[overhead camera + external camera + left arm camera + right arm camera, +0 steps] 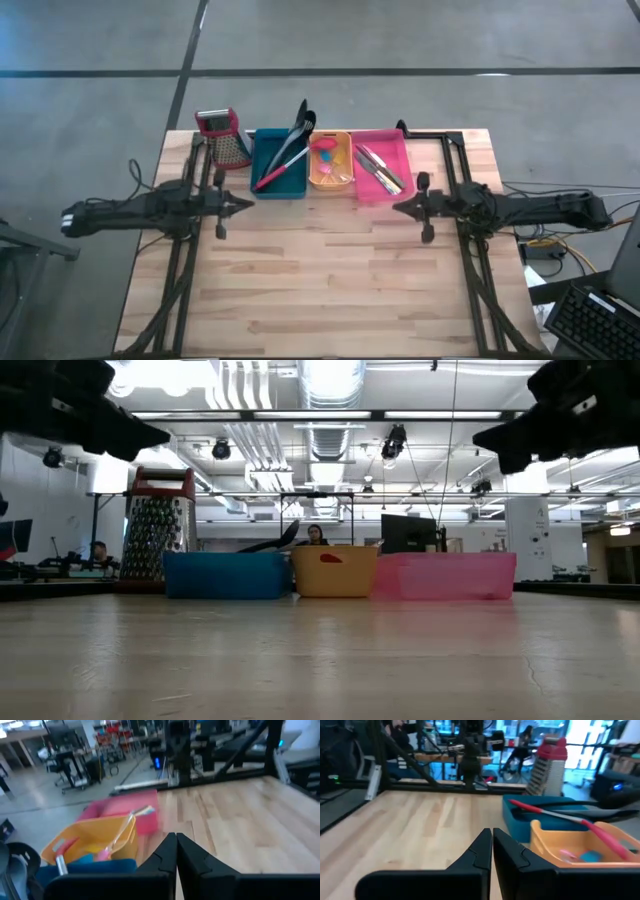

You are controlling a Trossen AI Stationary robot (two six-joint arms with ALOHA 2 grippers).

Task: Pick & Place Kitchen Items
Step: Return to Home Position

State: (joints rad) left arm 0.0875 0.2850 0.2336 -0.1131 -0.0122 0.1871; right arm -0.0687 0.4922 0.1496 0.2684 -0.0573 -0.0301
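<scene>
Kitchen items (283, 166) lie sorted in the teal bin (225, 575), orange bin (335, 572) and pink bin (445, 575) at the far edge of the table (330, 280). We judge them light, stiff, slim, somewhat slick: pinch mid-handle. Left gripper (248, 206) and right gripper (397, 208) hover over bare wood, jaws pressed together on nothing.

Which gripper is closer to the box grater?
Left. The left gripper hangs just in front of the grater; the right gripper is farther off, in front of the pink bin.

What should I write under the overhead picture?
The left gripper and right gripper face each other, shut; utensils lie in the teal bin, orange bin and pink bin.
</scene>
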